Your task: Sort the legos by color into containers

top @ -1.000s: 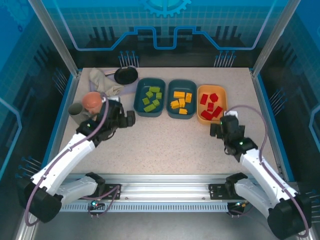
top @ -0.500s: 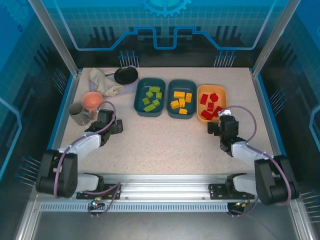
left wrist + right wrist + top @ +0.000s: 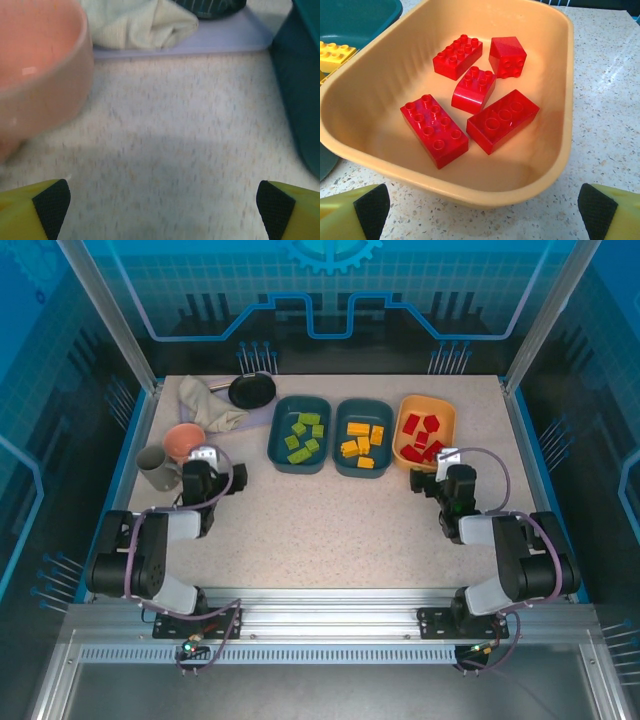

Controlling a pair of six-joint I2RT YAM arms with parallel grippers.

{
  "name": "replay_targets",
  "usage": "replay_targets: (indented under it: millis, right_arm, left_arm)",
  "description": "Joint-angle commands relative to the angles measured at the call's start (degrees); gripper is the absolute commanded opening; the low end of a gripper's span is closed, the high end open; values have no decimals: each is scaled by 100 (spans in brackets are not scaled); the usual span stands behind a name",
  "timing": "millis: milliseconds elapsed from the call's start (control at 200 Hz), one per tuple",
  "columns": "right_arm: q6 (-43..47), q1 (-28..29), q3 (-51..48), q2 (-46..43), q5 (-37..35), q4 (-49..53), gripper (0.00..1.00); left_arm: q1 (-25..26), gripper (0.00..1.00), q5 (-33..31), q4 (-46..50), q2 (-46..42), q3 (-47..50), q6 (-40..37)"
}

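right tool (image 3: pixel 482 210) wide open, empty, yellow-orange tub (image 3: pixel 555 165) of red legos (image 3: pixel 502 120) just ahead, left tool (image 3: pixel 160 200) open too

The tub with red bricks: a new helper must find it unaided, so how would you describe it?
Three tubs stand in a row at the far side of the table. Take the rightmost tub, just beyond the right gripper. Its two neighbours are dark teal; it alone is yellow-orange and holds red bricks.
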State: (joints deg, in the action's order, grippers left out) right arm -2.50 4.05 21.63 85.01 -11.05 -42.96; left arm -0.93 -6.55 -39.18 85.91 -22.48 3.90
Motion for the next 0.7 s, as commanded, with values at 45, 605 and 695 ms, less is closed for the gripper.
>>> replay_targets:
  millis: [45,605,695]
  right_arm:
    - [4,-65,4,62,75,-534,100]
    - [167,87,202,120,-37,-248,100]
    - [172,95,186,121,-33,-282,100]
  left_arm:
    - [38,99,89,-643,63,-55,-165]
    - [121,99,-15,-633,85,-97,-250]
    - [124,99,-19,-627,89,-92,-250]
